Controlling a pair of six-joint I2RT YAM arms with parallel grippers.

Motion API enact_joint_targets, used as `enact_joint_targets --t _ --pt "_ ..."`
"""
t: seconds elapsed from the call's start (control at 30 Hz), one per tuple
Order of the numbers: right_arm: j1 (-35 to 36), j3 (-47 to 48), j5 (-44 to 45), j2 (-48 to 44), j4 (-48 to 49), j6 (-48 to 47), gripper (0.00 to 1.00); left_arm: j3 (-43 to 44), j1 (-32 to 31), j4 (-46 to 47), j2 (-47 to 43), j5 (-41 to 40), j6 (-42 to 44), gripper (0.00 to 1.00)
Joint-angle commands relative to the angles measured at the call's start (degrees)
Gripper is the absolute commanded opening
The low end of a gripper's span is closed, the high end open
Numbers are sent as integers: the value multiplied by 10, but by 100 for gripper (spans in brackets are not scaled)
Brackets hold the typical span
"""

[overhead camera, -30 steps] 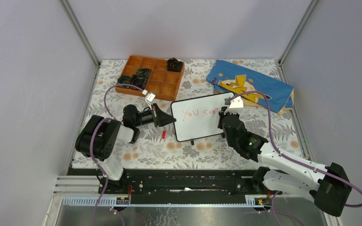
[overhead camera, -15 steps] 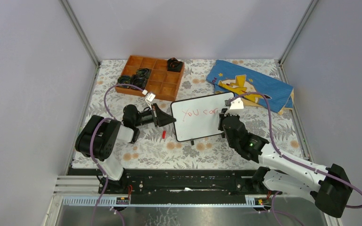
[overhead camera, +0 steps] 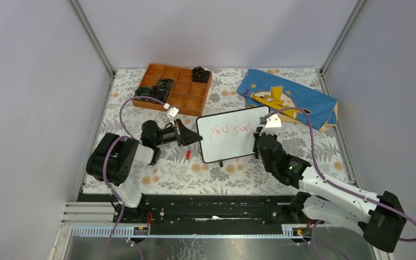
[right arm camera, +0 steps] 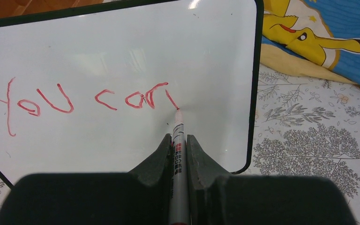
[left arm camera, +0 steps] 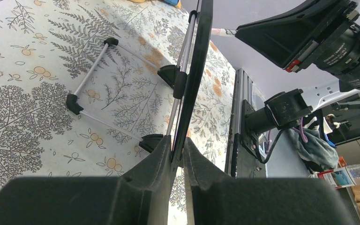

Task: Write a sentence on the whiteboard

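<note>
Clamping one whiteboard is the left tool; the right tool pinches one marker beside two red words.

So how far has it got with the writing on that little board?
Done: the red words "You can" stand on the top line of the whiteboard. In hand: the left gripper pinches the board's edge, and the right gripper, shut on the marker, has its tip at the end of the "n". Left: the rest of the sentence; the board below is blank.
</note>
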Motion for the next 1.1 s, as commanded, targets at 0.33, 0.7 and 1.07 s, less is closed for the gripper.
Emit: enact_joint_targets --t 0.33,0.7,1.07 --pt "-4 24 -111 -156 46 -46 0 13 -4 -35 -18 -2 30 36" --pt "32 39 -156 -120 91 -61 0 6 -4 -45 -36 -15 45 57" --pt "187 21 68 -20 218 -121 0 4 -4 -60 -43 -19 61 59"
